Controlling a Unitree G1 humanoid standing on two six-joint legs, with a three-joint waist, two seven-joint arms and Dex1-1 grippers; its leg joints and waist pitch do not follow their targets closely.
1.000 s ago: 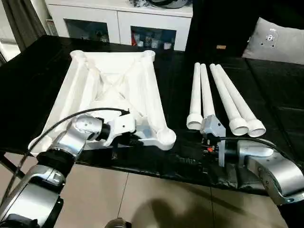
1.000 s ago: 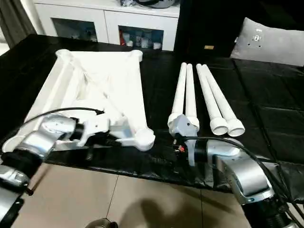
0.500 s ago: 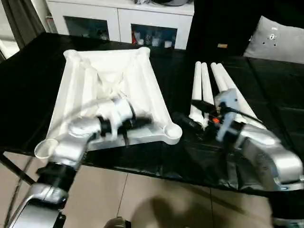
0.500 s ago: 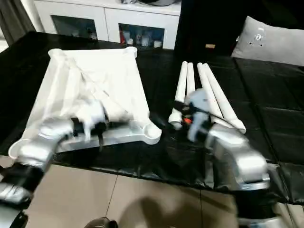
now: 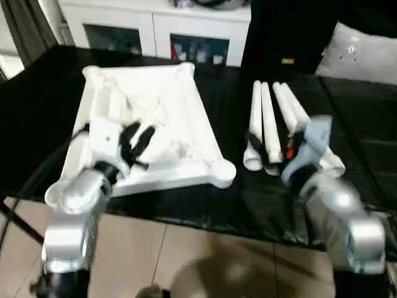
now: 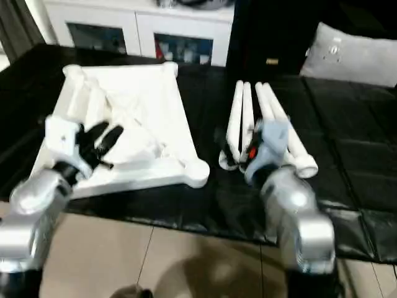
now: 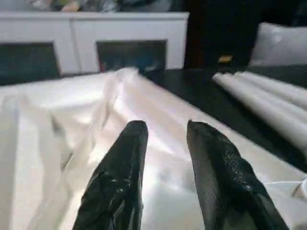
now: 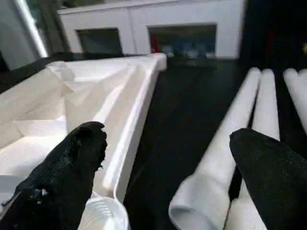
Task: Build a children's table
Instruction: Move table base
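The main danger from here, I'd say, is a clumsy pick: the four long round tapered white plastic legs (image 5: 273, 124) lie in two close pairs on the black counter (image 5: 347, 124), with a gap between the pairs, so wide fingers closing on one could nudge its neighbour and set it rolling toward the near edge; a leg gripped off-centre might also tip in the grasp and miss its socket; the left end effector (image 5: 138, 139), black fingers a modest way apart and holding nothing, hovers over the ribbed underside of the upturned white plastic rectangular table top (image 5: 186, 112), and could knock that top askew if it drops; the right end effector (image 8: 168, 158), spread very wide and empty, points toward twelve o'clock with the nearest leg's open end just ahead of it at about one o'clock and the top's rounded corner socket (image 5: 222, 171) at about eleven.
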